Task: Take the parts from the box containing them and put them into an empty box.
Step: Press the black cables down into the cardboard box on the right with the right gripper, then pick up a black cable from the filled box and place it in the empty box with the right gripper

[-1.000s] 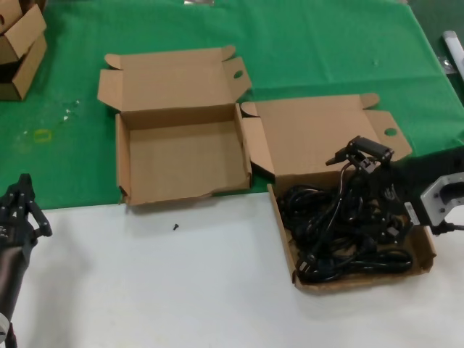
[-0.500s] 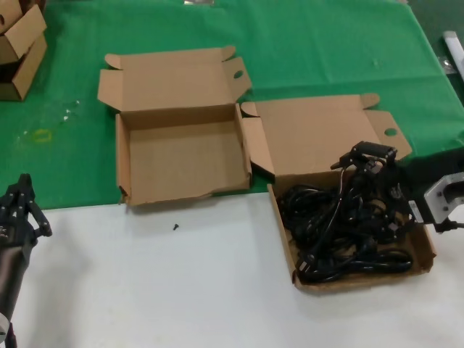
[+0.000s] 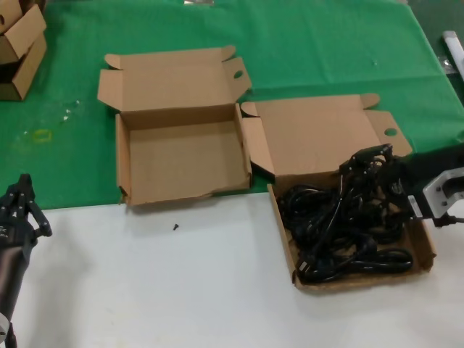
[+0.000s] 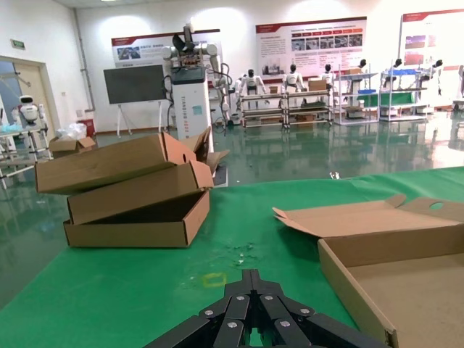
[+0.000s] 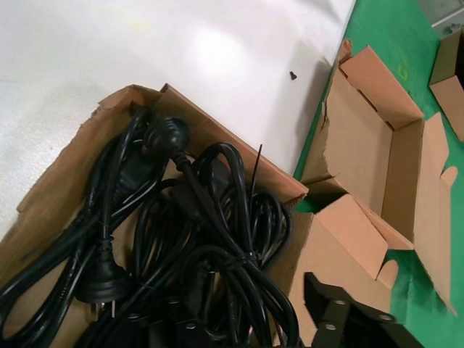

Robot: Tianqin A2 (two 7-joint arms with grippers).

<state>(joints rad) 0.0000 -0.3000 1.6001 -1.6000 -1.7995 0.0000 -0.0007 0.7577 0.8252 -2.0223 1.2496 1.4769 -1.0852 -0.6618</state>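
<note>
The box containing the parts [image 3: 284, 239] stands at the right with its lid open, and its wall also shows in the right wrist view [image 5: 61, 181]. In it lies a tangle of black power cords [image 3: 337, 235], also in the right wrist view [image 5: 203, 217]. My right gripper [image 3: 365, 162] is low over the far side of that tangle. In the right wrist view it [image 5: 246, 319] is open, with cords between its fingers [image 5: 341, 312]. The empty box [image 3: 181, 163] lies to the left, and also shows in the left wrist [image 4: 406, 283] and right wrist [image 5: 362, 145] views. My left gripper [image 3: 22, 197] is parked at the near left, shut [image 4: 251, 279].
Smaller stacked cartons [image 3: 18, 43] stand at the far left, also in the left wrist view [image 4: 130, 196]. A small black screw [image 3: 175, 227] lies on the white table [image 3: 145, 290]. A green mat [image 3: 326, 43] covers the back, with a yellow mark [image 3: 43, 135].
My right gripper has dropped lower onto the far side of the cord tangle and shifted slightly right. The left arm and both boxes have not moved.
</note>
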